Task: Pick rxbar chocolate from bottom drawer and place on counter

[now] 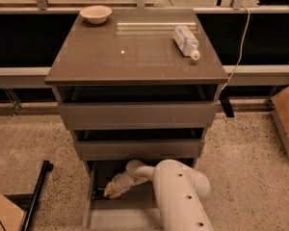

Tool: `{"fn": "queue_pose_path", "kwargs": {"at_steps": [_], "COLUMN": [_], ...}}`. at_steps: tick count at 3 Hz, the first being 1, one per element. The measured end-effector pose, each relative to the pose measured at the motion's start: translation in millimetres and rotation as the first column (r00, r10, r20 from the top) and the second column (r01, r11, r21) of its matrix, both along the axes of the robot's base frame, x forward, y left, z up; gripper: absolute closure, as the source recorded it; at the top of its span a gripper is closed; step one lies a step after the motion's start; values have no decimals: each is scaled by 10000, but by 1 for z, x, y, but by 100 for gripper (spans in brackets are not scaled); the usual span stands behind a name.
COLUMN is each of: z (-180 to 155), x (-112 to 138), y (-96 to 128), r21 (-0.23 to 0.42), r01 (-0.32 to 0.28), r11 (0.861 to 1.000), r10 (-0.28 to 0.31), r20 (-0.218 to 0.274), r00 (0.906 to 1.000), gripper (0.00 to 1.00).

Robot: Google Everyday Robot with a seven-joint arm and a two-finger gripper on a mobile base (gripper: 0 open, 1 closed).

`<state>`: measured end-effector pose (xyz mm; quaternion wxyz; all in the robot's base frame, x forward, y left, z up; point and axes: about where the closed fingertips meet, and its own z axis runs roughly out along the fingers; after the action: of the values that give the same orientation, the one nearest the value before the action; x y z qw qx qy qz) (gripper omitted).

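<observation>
The grey-brown worktop (135, 57) carries a bowl (96, 14) and a bottle (186, 41) lying on its side. The tool (113, 189) is down inside the bottom drawer (89, 196), left side. It is partly open and closing; I cannot make out the rxbar chocolate.

Counter (130, 57) bears bowl (96, 14) and bottle (186, 41); gripper (111, 191) sits inside bottom drawer (116, 217).
</observation>
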<state>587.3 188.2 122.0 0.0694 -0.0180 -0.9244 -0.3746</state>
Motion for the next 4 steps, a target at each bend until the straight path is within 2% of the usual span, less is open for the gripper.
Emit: {"fn": "queue_pose_path", "kwargs": {"at_steps": [1,2,4], "z": [6,24,42], "x": [-8,-25,-50], "y": [-7,-29,-51], "r21": [-79,-47,154], "r01": [95,447,744], "r11": [9999,9990,9971], "r10": [-95,-446,-749], "r20": [4,202,395], "r00": [10000,9988,9964], "gripper": [84,100,100]}}
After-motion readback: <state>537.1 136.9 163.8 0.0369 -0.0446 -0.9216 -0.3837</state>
